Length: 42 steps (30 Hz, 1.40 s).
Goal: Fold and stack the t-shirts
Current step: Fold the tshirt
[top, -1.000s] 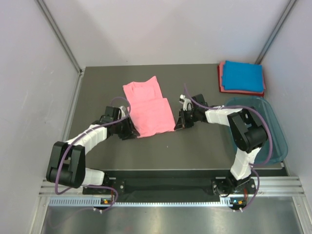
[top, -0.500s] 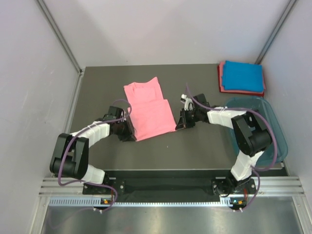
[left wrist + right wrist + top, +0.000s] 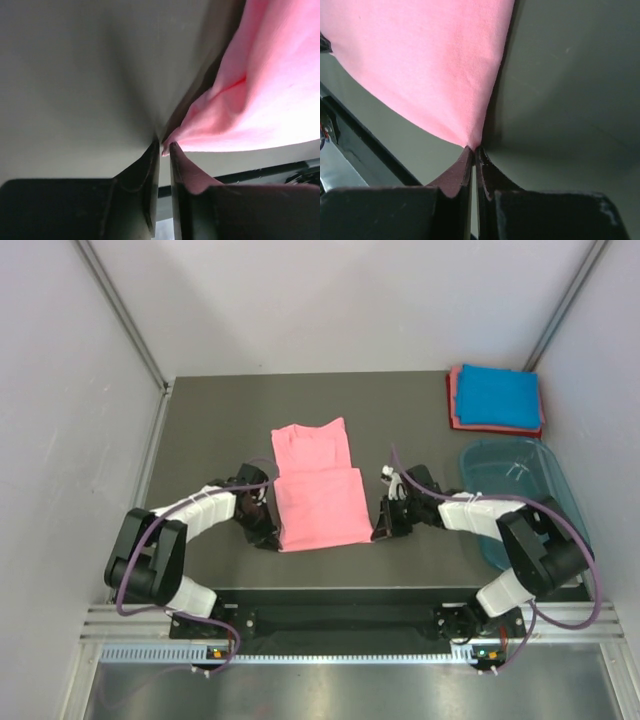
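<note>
A salmon-pink t-shirt [image 3: 315, 490] lies partly folded in the middle of the dark table, its lower half doubled over. My left gripper [image 3: 268, 532] sits at the shirt's near left corner. In the left wrist view its jaws [image 3: 165, 146] stand almost together, with the cloth corner [image 3: 270, 90] pinched at the tips. My right gripper [image 3: 380, 530] is at the near right corner, shut [image 3: 473, 148] on the tip of the pink cloth [image 3: 420, 60]. A folded bright blue t-shirt [image 3: 498, 397] rests on a folded reddish-pink one [image 3: 455, 412] at the back right.
A translucent teal plastic tub [image 3: 520, 500] stands at the right edge, close to my right arm. The table's near edge [image 3: 330, 585] runs just below both grippers. Grey walls close in the left, right and back.
Both grippers have moved toward the near edge and a little right, dragging the salmon-pink shirt with them. The shirt now lies straighter. The left jaws closed in on the corner.
</note>
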Each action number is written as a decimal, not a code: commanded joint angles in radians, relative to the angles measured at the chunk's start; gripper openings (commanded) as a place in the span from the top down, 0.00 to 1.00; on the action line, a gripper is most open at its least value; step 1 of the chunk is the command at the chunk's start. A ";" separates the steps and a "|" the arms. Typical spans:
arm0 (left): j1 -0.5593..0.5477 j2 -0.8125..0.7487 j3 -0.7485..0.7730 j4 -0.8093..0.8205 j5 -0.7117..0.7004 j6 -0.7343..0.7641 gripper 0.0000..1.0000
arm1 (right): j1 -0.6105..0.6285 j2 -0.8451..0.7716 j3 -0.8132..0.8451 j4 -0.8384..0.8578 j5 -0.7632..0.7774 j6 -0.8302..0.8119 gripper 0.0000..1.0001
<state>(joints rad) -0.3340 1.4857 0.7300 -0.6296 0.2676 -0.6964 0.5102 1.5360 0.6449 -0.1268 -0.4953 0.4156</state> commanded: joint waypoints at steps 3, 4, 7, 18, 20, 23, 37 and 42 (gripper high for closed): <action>-0.039 -0.099 0.006 -0.171 -0.167 -0.094 0.73 | 0.027 -0.135 -0.056 0.013 0.069 0.066 0.90; -0.034 -0.129 0.058 -0.215 -0.250 -0.100 0.71 | 0.030 -0.166 -0.062 0.003 0.072 0.074 0.81; -0.014 -0.159 0.141 -0.205 -0.292 -0.100 0.67 | 0.028 -0.200 -0.039 -0.037 0.098 0.069 0.62; -0.025 -0.085 0.057 0.301 0.170 -0.114 0.64 | 0.013 -0.050 0.234 -0.105 0.101 -0.003 0.76; -0.025 -0.053 0.040 0.303 0.144 -0.106 0.64 | 0.010 0.022 0.306 -0.099 0.092 -0.018 0.76; -0.020 -0.010 0.034 0.288 0.050 -0.104 0.64 | -0.004 0.110 0.393 -0.105 0.086 -0.057 0.76; -0.014 -0.086 0.163 0.002 -0.103 -0.078 0.50 | -0.048 0.018 0.301 -0.226 0.054 -0.055 0.57; -0.054 -0.208 -0.016 0.130 0.036 -0.156 0.48 | -0.048 -0.063 0.130 -0.201 0.023 -0.029 0.48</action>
<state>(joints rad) -0.3592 1.3521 0.8059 -0.5438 0.2222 -0.8040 0.4660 1.5253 0.8486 -0.3218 -0.4397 0.3630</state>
